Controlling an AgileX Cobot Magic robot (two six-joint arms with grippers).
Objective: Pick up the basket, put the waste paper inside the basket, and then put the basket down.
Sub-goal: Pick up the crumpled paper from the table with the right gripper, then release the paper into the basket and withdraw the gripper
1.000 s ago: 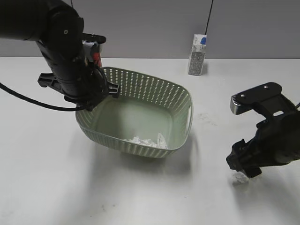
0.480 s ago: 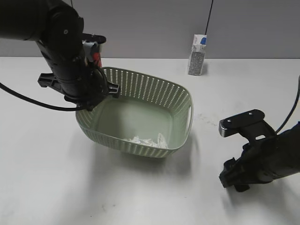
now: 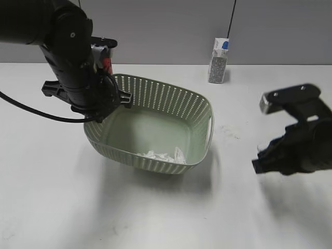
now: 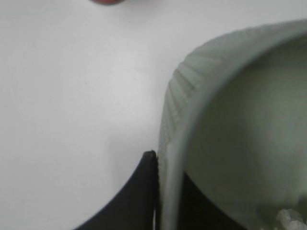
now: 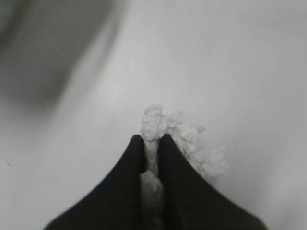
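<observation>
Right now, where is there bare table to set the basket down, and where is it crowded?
Bare table runs along the front, below the basket, and between the basket and the right hand, which pinches a paper wad. It is crowded at the basket's left rim, where the left hand grips, with a red can behind. A carton stands at the back.

You are not getting any readable text, brand, number or sign in these views. The white carton (image 3: 218,61) at the back of the table is showing a blue patch near its top and some grey print on its face, but it is sitting too small and soft to make out a single letter. The red can (image 4: 106,1) is showing only an unmarked sliver.
</observation>
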